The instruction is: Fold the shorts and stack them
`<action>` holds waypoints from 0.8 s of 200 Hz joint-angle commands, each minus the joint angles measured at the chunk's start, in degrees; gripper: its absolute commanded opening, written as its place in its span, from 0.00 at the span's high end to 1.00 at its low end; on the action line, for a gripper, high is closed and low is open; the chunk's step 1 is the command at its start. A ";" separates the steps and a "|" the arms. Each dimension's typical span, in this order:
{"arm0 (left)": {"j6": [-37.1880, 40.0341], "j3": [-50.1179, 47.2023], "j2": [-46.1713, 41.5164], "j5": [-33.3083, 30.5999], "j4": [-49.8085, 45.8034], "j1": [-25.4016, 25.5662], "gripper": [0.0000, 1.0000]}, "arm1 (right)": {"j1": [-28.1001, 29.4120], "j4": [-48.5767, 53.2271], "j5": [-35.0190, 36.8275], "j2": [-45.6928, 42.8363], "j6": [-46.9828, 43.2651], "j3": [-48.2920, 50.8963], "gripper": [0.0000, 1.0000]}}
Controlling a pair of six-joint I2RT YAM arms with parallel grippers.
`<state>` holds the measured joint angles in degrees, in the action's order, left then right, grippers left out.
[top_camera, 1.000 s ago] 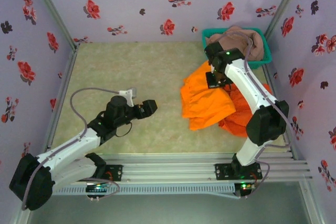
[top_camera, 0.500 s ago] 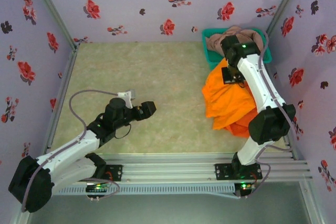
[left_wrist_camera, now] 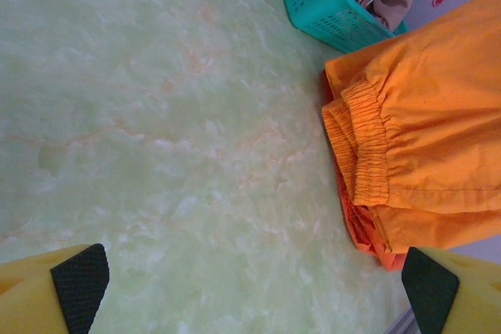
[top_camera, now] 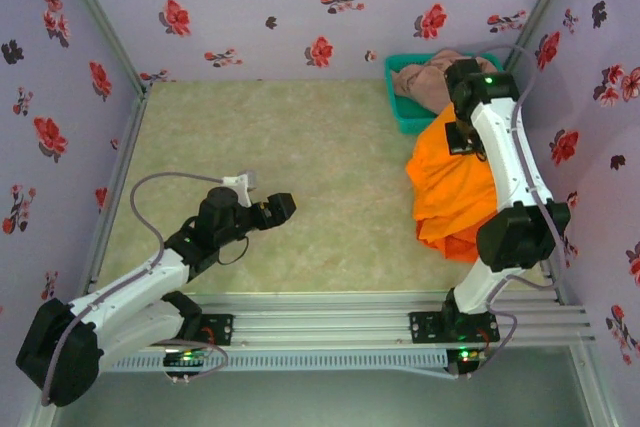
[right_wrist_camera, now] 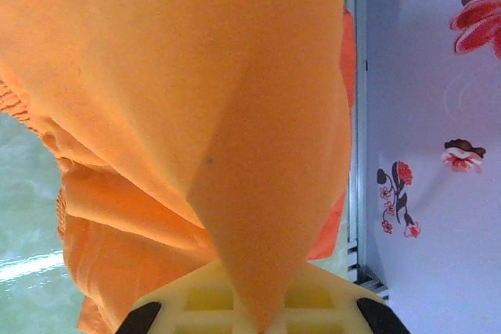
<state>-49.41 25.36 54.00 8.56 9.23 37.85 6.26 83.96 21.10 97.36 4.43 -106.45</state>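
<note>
Could go wrong fast: with the left gripper point(top_camera: 284, 205) parked low over bare table point(top_camera: 300, 137), elbow bent, jaws wide and empty, just one pinch on the top orange shorts point(top_camera: 455, 177), so could slip free, drag up the second orange pair point(left_wrist_camera: 368, 228) beneath, or snag the teal basket point(top_camera: 404, 115) holding the pink-brown shorts point(top_camera: 425, 77). Over by the right wall, clamped tight on orange cloth by the right gripper point(top_camera: 462, 139), lifted on an arm stretched far forward.

1. I see my left arm point(top_camera: 150, 282) lying low, reaching forward and right; its left gripper point(top_camera: 283, 205) has jaws spread wide.
2. My right arm point(top_camera: 505, 167) stretches far forward; its right gripper point(top_camera: 462, 140) is pinched tight on orange shorts point(top_camera: 455, 187).
</note>
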 commanded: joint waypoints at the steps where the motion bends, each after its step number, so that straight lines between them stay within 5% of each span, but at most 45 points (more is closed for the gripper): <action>1: -0.43 -0.40 -0.83 -0.38 0.79 -0.58 0.01 | -1.78 -0.05 3.25 0.93 -1.98 -1.70 1.00; 160: -0.62 -0.40 -0.86 -0.03 1.05 -0.66 0.01 | -11.08 -10.48 13.63 6.66 -3.10 6.80 0.96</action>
<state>-49.43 25.32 54.00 8.56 9.28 37.80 -3.07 76.49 30.55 102.74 1.65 -101.32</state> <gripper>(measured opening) 0.993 0.077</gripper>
